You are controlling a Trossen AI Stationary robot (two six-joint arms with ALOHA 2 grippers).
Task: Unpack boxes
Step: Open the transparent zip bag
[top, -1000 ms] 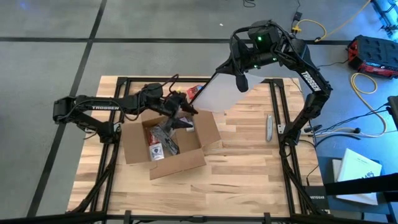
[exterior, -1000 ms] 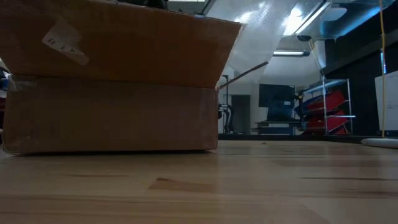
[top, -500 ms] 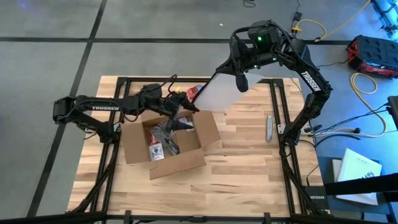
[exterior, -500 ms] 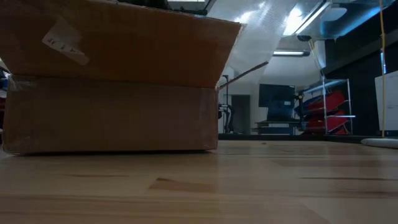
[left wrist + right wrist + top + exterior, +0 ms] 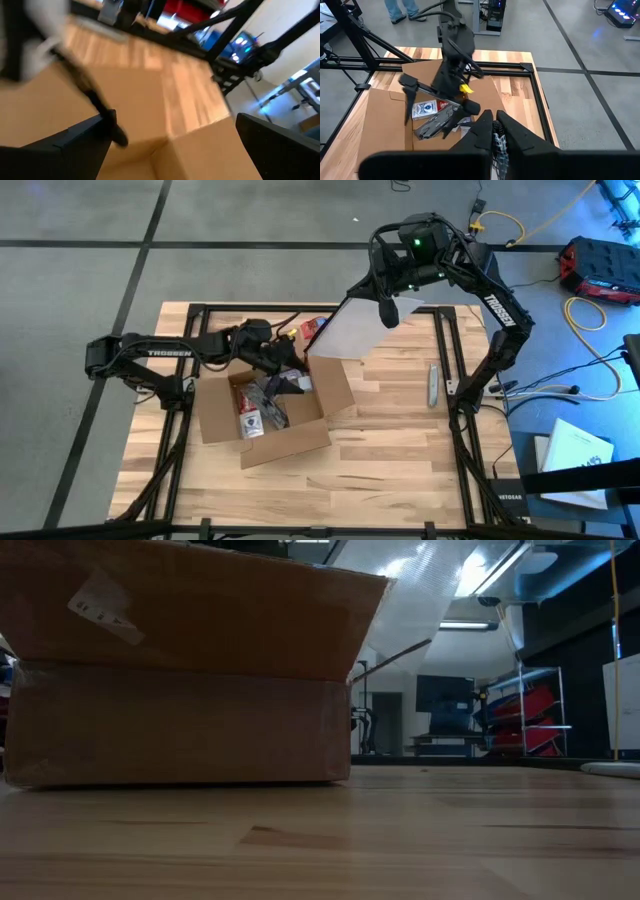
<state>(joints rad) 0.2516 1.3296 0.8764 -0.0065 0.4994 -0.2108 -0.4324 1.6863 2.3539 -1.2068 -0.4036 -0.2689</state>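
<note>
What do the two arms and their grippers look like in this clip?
Both arms are dark, jointed links with white TROSSEN lettering. The left gripper has two flat black fingers. The right gripper has tapered black fingers; its wrist shows a green light, and black cables run along both arms.

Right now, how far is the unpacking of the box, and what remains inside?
Done: the shallow brown cardboard box stands with its flaps open, and the clear, silvery plastic bag is out, held high in the shut fingers of the right gripper.
In hand: the left gripper, fingers open, is over the box's far edge, holding nothing.
Left: a dark tool and small printed cards lie inside.
</note>
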